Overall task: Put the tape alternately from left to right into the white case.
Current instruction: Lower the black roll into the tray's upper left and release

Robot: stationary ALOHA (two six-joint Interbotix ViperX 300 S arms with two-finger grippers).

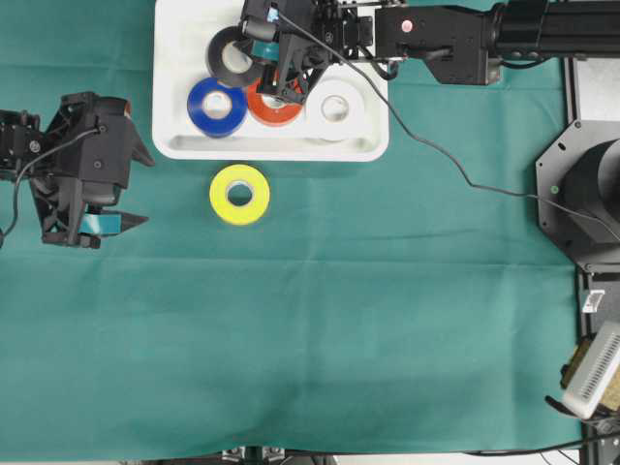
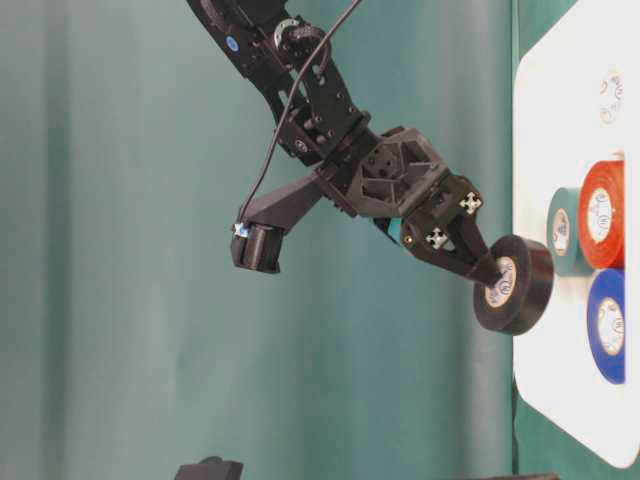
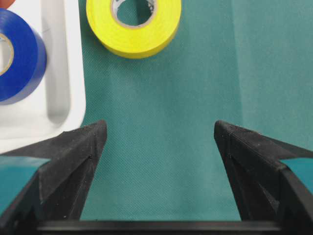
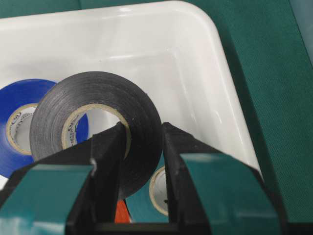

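Right gripper (image 4: pixel 142 142) is pinching black roll (image 4: pixel 98 122) through its wall, carrying it over case (image 4: pixel 205 73) for drop; left gripper (image 3: pixel 159 142) is idling wide.

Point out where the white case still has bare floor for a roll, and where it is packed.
Bare: the white case floor left of the black roll, and its corner above the white roll. Packed: the row of blue roll, orange-red roll and white roll.

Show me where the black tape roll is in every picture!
Overhead: black tape roll at top, over the white case's upper left, under the right gripper.
Table-level: right of middle, pinched at the case's edge.
Left wrist: not there.
Right wrist: centre, clamped between the fingers.
Shared landmark: the blue roll.
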